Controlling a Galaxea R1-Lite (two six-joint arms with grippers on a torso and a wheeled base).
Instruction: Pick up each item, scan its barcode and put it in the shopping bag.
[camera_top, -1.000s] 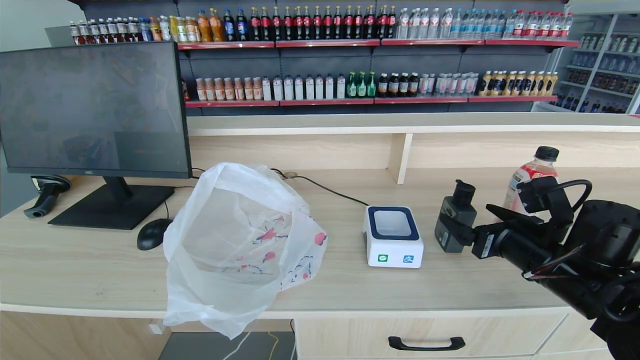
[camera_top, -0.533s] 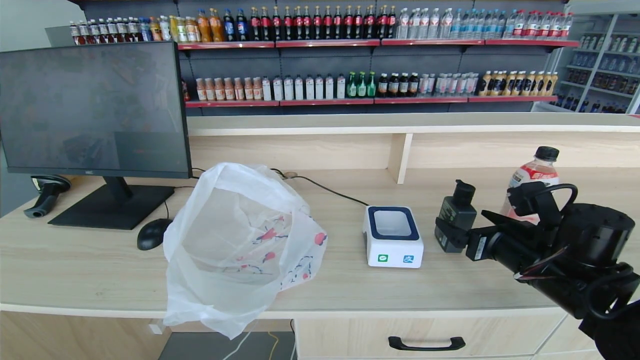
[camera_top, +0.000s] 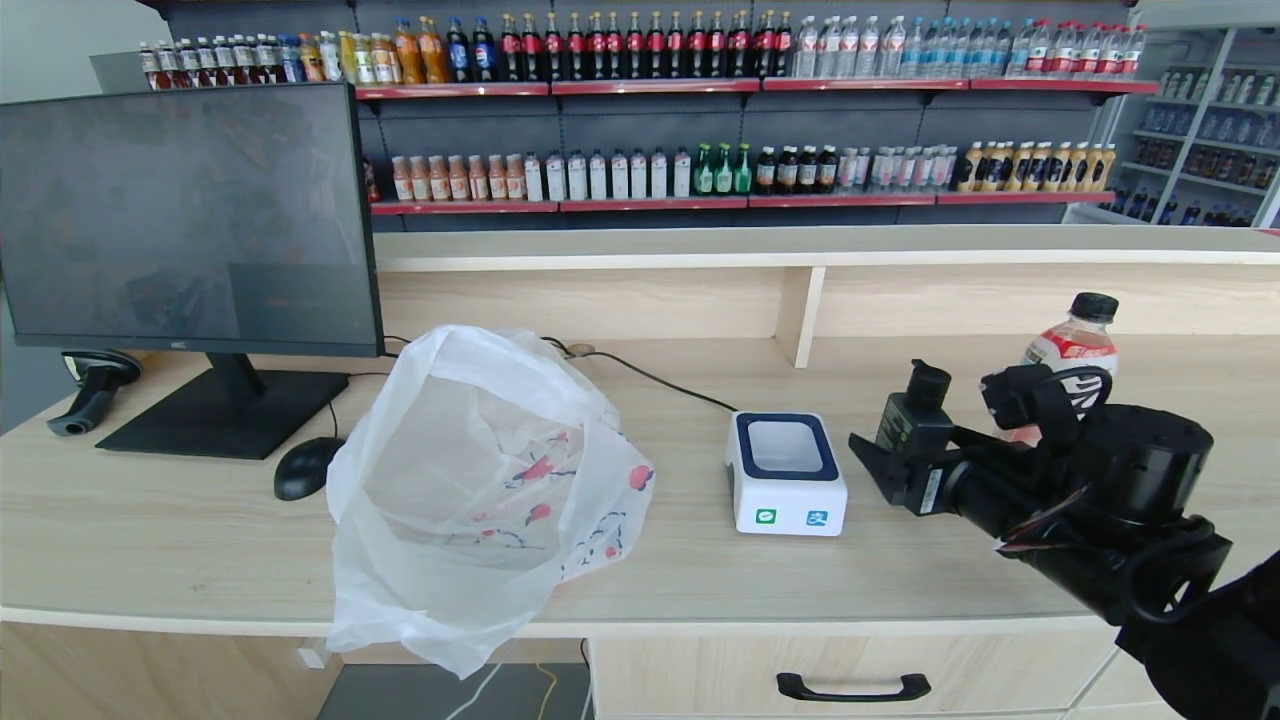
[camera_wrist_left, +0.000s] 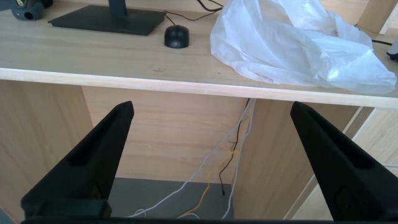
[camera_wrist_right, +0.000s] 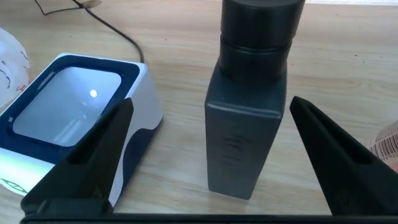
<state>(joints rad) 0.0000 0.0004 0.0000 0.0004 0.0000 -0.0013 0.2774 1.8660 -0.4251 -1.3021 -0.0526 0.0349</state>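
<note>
Wires (camera_wrist_left: 231, 155) are dangling under the front edge of the bench (camera_wrist_left: 93, 59), and the left claw (camera_wrist_left: 211, 109) is hanging low in front of that edge, its fingers spread wide and gripping nothing. A drawer with a black handle (camera_top: 853, 687) is sitting below the bench top on the right.

On the bench, a thin white plastic shopping bag (camera_top: 470, 480) with red and dark print is lying open towards the front, its lower part drooping over the edge. To its right a small white scanner (camera_top: 785, 470) with a dark blue frame is sitting with its window facing up. Just right of the scanner a dark square bottle (camera_wrist_right: 239, 134) with a black cap is standing upright. The right claw (camera_top: 900, 465) is reaching in from the right at the height of its body; its fingers are standing wide apart, one on each side of the bottle, not closing on it and not holding anything.

Left of the bag a black mouse (camera_top: 305, 467) is lying beside the foot of a dark monitor (camera_top: 185, 215), with a black handheld scanner (camera_top: 90, 390) resting farther left. Behind the right arm a pink drink bottle (camera_top: 1075, 345) with a black cap is standing upright. Beyond the raised bench back, shelves of drink bottles (camera_top: 650, 110) are lining the wall
</note>
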